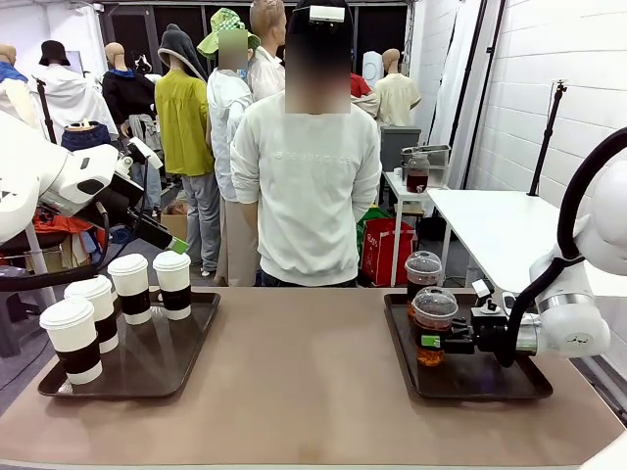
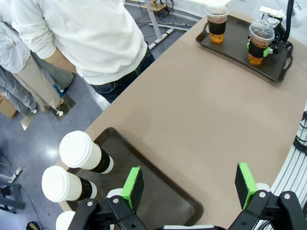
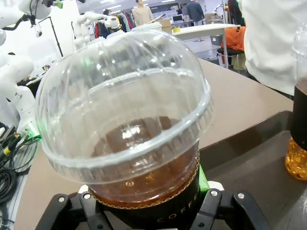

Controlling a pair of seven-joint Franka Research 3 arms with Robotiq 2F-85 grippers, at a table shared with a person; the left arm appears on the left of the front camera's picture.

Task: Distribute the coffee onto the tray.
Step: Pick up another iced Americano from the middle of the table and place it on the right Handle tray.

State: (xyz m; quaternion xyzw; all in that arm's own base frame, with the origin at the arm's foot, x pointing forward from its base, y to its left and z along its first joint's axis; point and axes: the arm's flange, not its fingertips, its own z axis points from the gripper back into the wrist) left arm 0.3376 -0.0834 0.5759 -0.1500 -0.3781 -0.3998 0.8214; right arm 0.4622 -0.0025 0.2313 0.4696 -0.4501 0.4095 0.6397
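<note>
front view: right end effector (image 1: 443,340) clamped on dome-lidded cup (image 1: 434,323) inside right tray (image 1: 470,384), left end effector (image 2: 189,189) wide apart

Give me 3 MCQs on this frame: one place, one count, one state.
1. Where do the two clear dome-lidded cups stand?
A. on the left tray
B. on the right tray
C. on the bare table
2. How many white paper cups are on the left tray?
A. two
B. three
C. four
3. What is the state of the left gripper?
A. open, holding nothing
B. shut on a paper cup
C. shut on a clear cup

Answers:
1 B: the near clear cup and the far clear cup both sit on the right tray, the near one between the right gripper jaws.
2 C: four white paper cups stand on the left tray.
3 A: the left gripper has its green pads wide apart over tray and table.
</note>
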